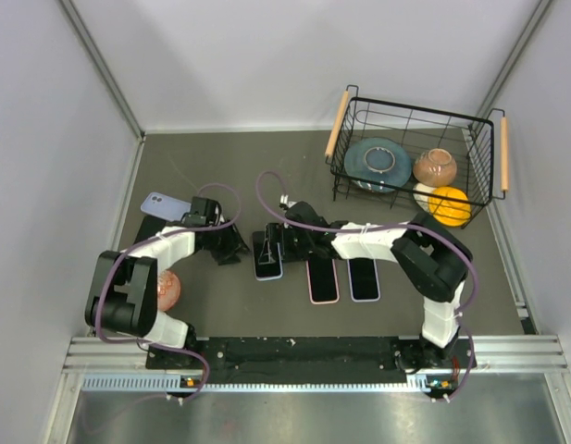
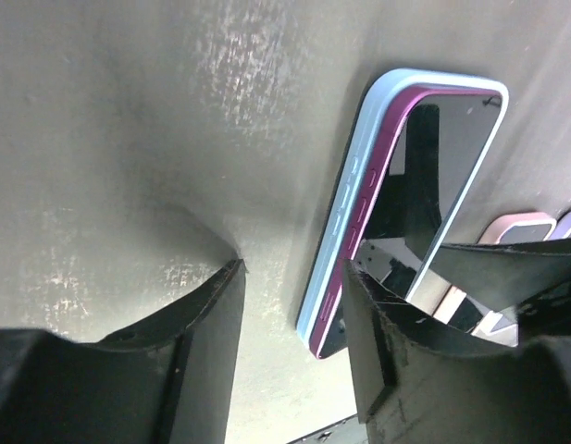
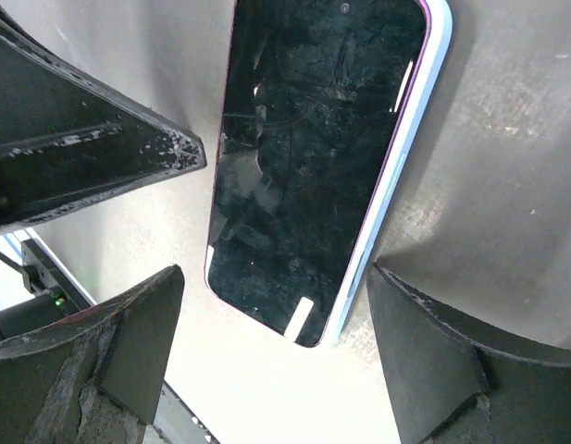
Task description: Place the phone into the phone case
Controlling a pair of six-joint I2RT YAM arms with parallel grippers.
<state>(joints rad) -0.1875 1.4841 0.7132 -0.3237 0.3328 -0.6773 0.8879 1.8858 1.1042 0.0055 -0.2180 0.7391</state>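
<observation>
We see the phone lying screen up on the grey bench, near the middle and just in front of both arms. It sits in the pale blue phone case. Along one long side a magenta edge of the phone shows above the rim of the phone case; we cannot tell whether it is pressed fully home there.

The right hand hangs over one short end of the phone with its jaws spread wide, one finger on each side of that end. A strip of bench shows between each finger and the phone, so it grips nothing.

The left hand is low at the phone's long side. Its fingers stand apart, so it too holds nothing. One finger is just beside the edge of the phone case; we cannot tell whether it touches.

To the right of the phone lie two more handsets side by side, a pink-rimmed one and a dark one with a lilac rim. A lilac handset lies at the far left, behind the left arm. A reddish-brown round thing sits beside the left arm's elbow. In the far right corner a black wire basket with wooden handles holds a blue plate, a brown bowl and an orange-yellow bowl.
</observation>
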